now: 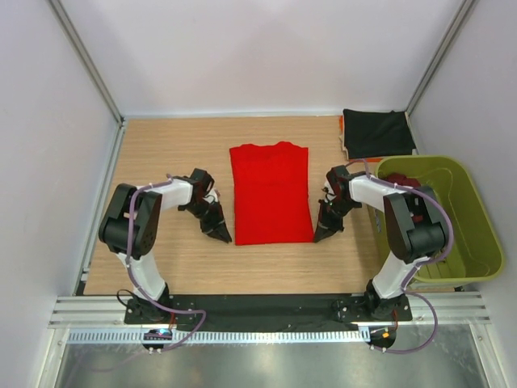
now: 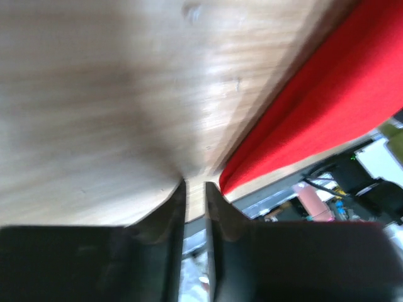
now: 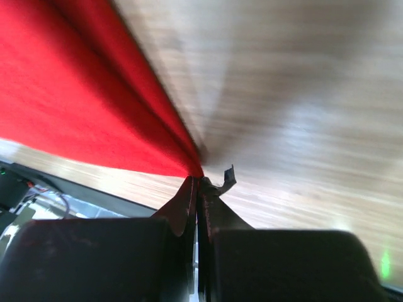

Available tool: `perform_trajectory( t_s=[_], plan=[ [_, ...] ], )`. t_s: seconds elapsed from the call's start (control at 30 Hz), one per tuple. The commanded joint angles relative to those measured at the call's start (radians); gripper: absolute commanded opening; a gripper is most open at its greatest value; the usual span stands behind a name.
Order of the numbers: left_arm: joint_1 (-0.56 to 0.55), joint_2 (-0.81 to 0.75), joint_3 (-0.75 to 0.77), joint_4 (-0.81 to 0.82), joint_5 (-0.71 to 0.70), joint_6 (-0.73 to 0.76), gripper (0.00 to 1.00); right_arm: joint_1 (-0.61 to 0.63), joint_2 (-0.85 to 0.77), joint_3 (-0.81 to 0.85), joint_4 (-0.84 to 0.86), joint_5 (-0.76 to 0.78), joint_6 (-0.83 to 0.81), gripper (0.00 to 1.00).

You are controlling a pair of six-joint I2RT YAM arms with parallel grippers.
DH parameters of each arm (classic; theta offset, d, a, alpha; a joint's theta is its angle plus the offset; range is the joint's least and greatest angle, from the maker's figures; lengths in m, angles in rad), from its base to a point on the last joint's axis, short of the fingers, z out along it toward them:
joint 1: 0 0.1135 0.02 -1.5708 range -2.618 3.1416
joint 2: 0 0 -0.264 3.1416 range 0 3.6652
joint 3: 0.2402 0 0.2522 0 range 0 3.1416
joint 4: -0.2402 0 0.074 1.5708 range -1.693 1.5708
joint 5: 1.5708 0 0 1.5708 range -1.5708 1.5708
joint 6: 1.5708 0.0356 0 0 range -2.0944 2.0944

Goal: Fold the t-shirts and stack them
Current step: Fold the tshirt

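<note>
Red shirt [image 1: 271, 192]: long axis runs away from the arms, between both hands.
Right hand [image 1: 321, 235]: pinched on its near corner (nearer).
Left hand [image 1: 224, 237]: nearly closed, empty, just beside the hem.

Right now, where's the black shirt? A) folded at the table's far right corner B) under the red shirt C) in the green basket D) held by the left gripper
A: the top view shows the black shirt lying folded on the table at the far right corner, beyond the green basket and apart from the red shirt at the centre.
</note>
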Motion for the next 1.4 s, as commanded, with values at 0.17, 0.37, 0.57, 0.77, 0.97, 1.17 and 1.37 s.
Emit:
perform_trajectory(
  t_s=[0.17,0.37,0.57,0.77,0.97,1.17,1.37],
  plan=[
    [-0.003,-0.027,-0.036,-0.023,0.081,0.042,0.35,0.003,-0.073,-0.024,-0.03,-0.02,-0.03,0.34],
    [-0.008,-0.021,-0.02,0.012,0.11,0.025,0.39,0.002,-0.045,0.006,-0.023,-0.028,-0.043,0.41],
    [-0.013,0.022,-0.046,0.052,0.137,0.018,0.37,0.003,-0.024,0.007,-0.008,-0.037,-0.048,0.41],
    [-0.036,0.007,-0.077,0.098,0.165,0.001,0.38,0.005,-0.03,-0.017,0.004,-0.04,-0.039,0.39],
    [-0.059,0.025,-0.085,0.098,0.134,-0.013,0.38,0.006,-0.039,-0.037,0.021,-0.044,-0.027,0.37],
    [-0.077,0.049,-0.066,0.103,0.068,-0.044,0.33,0.005,-0.053,-0.054,0.029,-0.038,-0.022,0.35],
    [-0.079,0.029,-0.025,0.101,0.024,-0.088,0.08,0.009,-0.059,-0.053,0.035,-0.038,-0.011,0.15]
  ],
)
